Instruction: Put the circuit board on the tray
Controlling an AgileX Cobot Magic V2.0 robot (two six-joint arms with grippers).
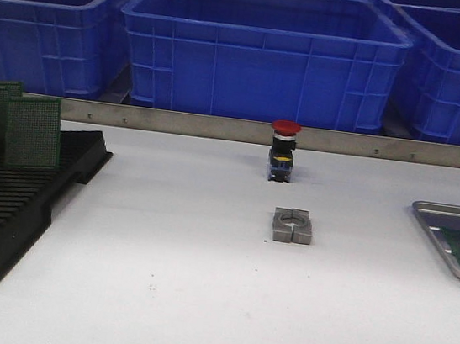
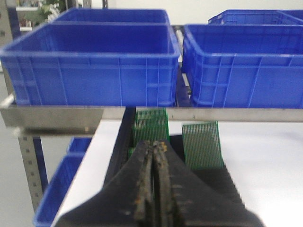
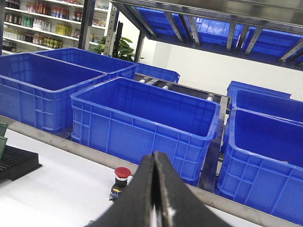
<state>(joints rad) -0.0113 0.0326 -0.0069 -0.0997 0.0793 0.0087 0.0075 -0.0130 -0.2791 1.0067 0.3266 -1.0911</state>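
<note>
**Before the pick: boards wait in the rack**

Both arms hang back, the left fingers (image 2: 154, 189) and right fingers (image 3: 156, 198) clenched on nothing. Green boards (image 1: 32, 131) stand upright in the black rack (image 1: 12, 220) at the left; the tray (image 1: 442, 266) at the right edge seems to hold one already. Next, the left fingers must release and straddle a board's edge. The worktop (image 1: 179, 301) is white; blue bins (image 1: 262, 53) line the back.

White table (image 1: 179, 301): black rack (image 1: 14, 203) left, red-capped button (image 1: 283, 151) & metal block (image 1: 292, 225) mid, tray (image 1: 451, 241) right.
</note>
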